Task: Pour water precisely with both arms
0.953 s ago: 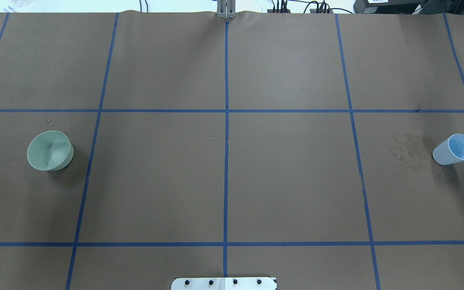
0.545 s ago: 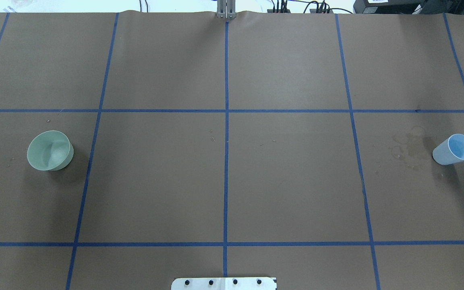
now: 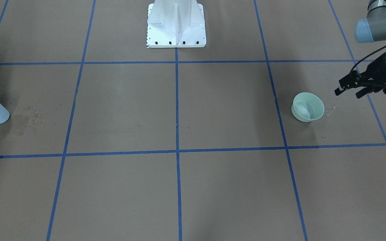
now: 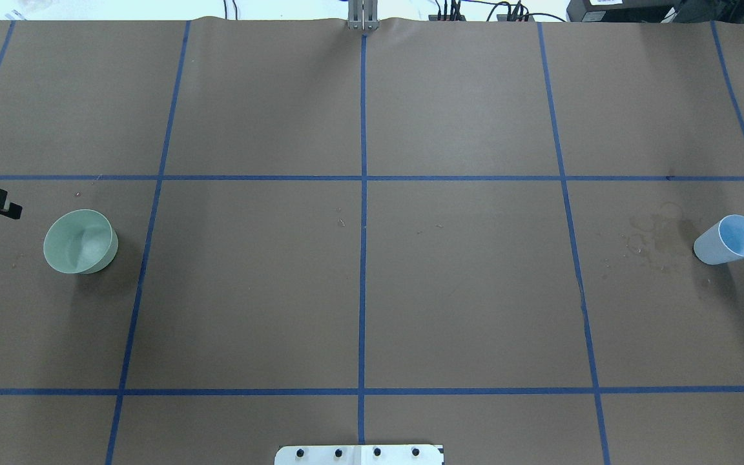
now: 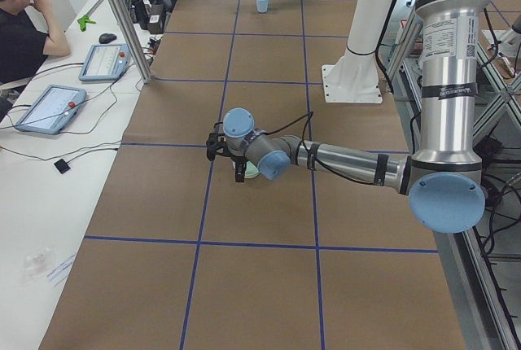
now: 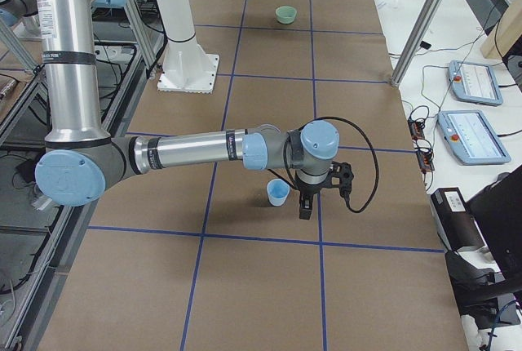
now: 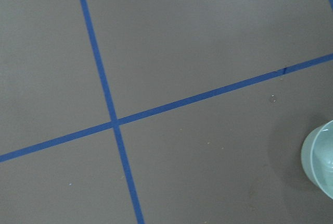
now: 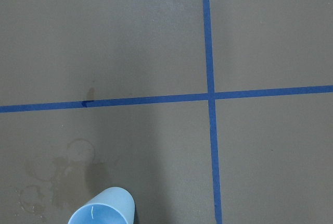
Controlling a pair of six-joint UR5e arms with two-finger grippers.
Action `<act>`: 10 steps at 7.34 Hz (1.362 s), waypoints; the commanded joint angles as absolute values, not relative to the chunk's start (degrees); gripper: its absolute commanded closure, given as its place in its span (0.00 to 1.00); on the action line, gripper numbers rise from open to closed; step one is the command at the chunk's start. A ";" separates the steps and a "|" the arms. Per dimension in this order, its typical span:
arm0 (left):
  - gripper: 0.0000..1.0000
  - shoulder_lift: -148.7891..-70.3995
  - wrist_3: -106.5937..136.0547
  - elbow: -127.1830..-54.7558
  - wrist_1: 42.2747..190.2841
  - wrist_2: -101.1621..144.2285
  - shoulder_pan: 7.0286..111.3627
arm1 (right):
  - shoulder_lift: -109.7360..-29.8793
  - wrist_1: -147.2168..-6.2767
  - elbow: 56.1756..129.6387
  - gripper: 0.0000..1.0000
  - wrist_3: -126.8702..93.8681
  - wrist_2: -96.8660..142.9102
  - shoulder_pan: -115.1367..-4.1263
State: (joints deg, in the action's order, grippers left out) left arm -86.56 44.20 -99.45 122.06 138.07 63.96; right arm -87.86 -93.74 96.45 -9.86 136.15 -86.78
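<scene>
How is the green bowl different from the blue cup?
The green bowl is wide and low; the blue cup is narrower and taller. The bowl stands on the robot's left side, the cup on its right. Big blotchy stains mark the paper beside the cup, not beside the bowl. Both stand upright, open end up.

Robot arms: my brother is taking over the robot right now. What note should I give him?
Left gripper: open, empty, beside the green bowl, not touching.
Right gripper: next to the blue cup; open.
Bowl and cup stand upright, far apart; wet marks by the cup.
Done: nothing lifted or poured yet.
To do: probably grasp both, bring together, pour.
</scene>
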 commanded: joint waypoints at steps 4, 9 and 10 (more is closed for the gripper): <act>0.00 -91.21 47.55 -91.70 123.22 131.66 55.20 | -87.80 -93.69 96.68 0.00 -9.84 136.32 -86.75; 0.53 -92.20 47.11 -90.44 123.13 131.75 55.11 | -87.71 -93.69 96.77 0.00 -9.93 136.49 -86.75; 0.73 -92.20 47.20 -90.44 123.22 131.75 55.11 | -87.71 -93.78 96.85 0.00 -9.93 136.58 -86.75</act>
